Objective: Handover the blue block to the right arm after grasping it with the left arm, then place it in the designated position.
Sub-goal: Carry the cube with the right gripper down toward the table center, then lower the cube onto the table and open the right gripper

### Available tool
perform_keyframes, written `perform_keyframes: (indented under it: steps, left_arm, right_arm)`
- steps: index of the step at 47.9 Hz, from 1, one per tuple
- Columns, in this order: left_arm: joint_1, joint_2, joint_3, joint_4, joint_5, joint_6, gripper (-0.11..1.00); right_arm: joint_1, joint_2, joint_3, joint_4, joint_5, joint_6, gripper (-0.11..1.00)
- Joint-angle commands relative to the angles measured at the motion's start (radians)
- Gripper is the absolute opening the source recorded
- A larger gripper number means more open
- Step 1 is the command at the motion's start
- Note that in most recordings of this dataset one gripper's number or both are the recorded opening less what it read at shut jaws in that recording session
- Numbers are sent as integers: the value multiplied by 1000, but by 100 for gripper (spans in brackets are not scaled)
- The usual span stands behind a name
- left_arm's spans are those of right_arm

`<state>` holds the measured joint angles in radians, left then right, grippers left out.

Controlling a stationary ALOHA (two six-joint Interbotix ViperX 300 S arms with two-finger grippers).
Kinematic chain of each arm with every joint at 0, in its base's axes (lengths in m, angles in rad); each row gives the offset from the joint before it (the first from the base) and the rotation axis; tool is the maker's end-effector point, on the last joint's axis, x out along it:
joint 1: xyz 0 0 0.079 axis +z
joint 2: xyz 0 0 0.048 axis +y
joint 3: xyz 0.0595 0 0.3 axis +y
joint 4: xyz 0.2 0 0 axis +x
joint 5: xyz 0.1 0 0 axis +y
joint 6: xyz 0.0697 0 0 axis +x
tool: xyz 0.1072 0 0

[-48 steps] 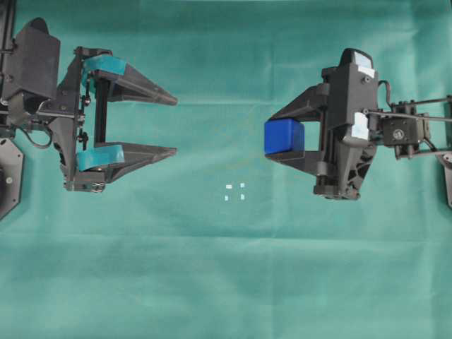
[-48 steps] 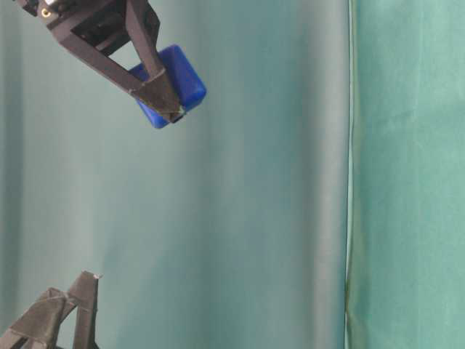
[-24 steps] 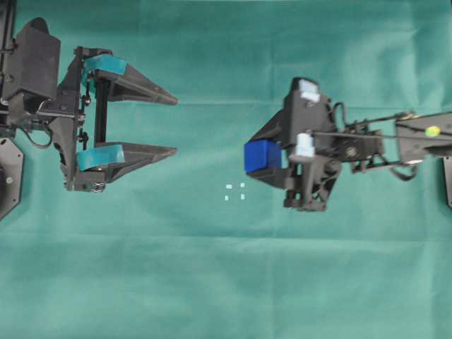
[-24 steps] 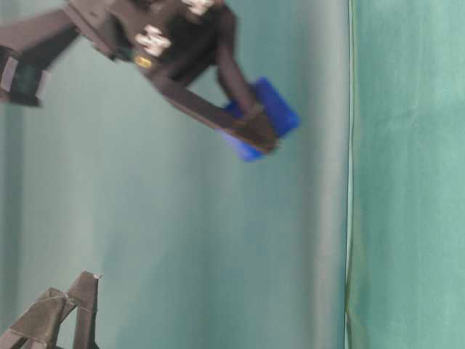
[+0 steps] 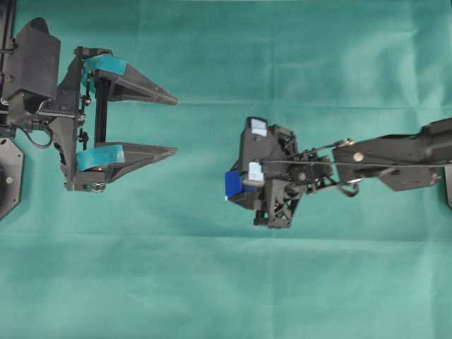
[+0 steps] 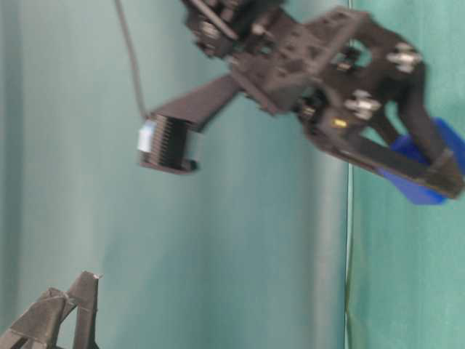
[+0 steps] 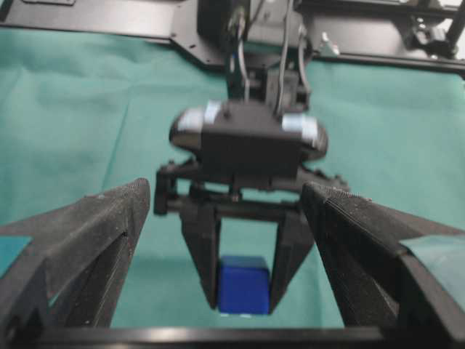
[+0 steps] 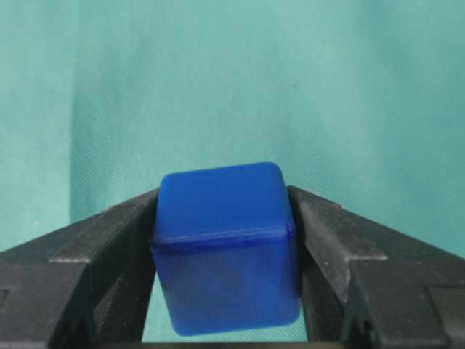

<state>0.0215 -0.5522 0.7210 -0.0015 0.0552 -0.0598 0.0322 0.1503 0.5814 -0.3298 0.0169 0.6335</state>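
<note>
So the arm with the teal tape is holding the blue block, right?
No, the right gripper, with plain black fingers, holds the blue block; the right wrist view shows it clamped. The teal-taped left gripper is open and empty.

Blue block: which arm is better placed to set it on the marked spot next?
Right. The right tool is shut on the blue block and tilted down over the middle of the green cloth. The left tool stands open and empty, off to the side. The white marks are hidden now.
</note>
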Motion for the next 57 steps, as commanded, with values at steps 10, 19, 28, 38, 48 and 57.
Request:
perform_keyframes:
  steps: [10,19,28,38,48,57]
  left_arm:
    - [3,-5,-20,3,-8,-2,99]
    - [3,-5,-20,3,-8,0,99]
    - [3,-5,-20,2,-8,0,99]
    - [3,-5,-21,2,-8,0,99]
    - [3,-5,-20,3,-8,0,99]
    - [3,-5,-20,3,-8,0,99]
  right_arm:
    - [-3,57,-49,2,-87,2,55]
    - [-5,92,-63,2,-118,2,55]
    - [-8,118,-71,2,-118,2,55]
    - [-14,130,-71,2,-120,0,55]
    - [-15,130,-72,-2,-126,-5,55]
    - [-15,129,-69,-12,-124,-9,55]
